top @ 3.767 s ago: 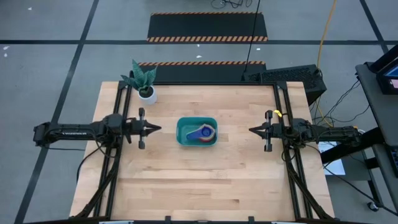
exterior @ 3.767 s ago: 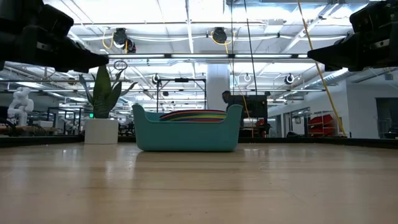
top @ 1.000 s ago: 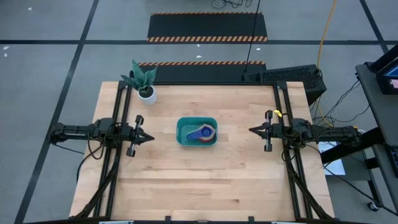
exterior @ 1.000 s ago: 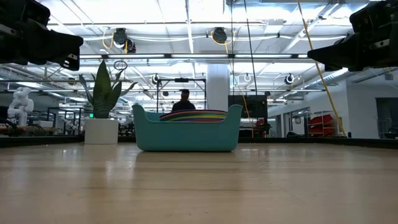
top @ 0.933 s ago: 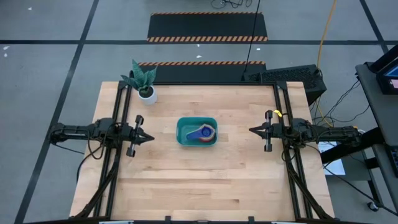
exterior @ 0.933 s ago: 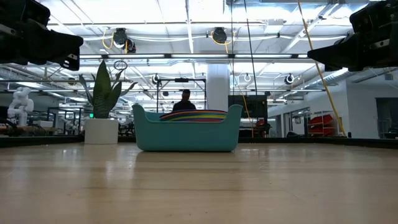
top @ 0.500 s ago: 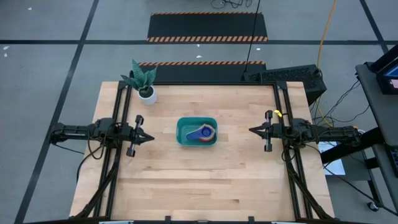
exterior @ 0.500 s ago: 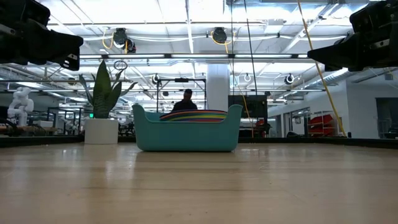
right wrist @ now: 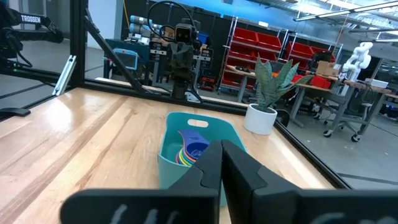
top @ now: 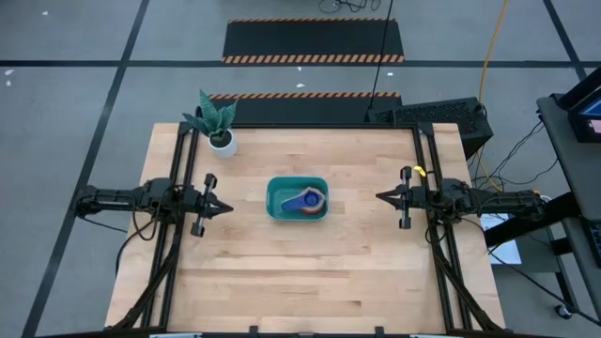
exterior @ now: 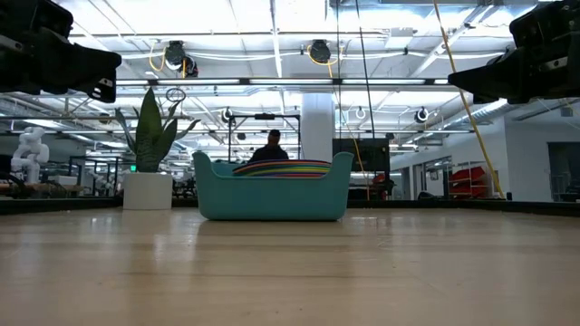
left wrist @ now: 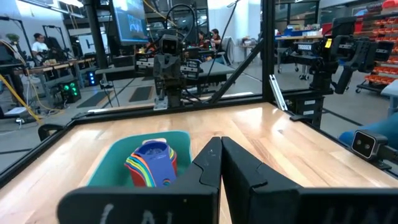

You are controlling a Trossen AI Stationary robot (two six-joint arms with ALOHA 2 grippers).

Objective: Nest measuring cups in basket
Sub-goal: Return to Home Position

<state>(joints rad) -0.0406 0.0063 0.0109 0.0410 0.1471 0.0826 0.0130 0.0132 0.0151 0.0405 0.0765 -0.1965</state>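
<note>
Over opposite table [top: 300,272] edges, holding level and aimed inward: left end effector [top: 223,206] and right end effector [top: 381,196], both pinched together, well apart from the basket [top: 274,208] mid-table. Measuring cups [top: 305,200] nested inside. Left drawn back outward since earlier; right unmoved.

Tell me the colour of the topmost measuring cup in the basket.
Dark blue. The top measuring cup shows best in the left wrist view.
</note>
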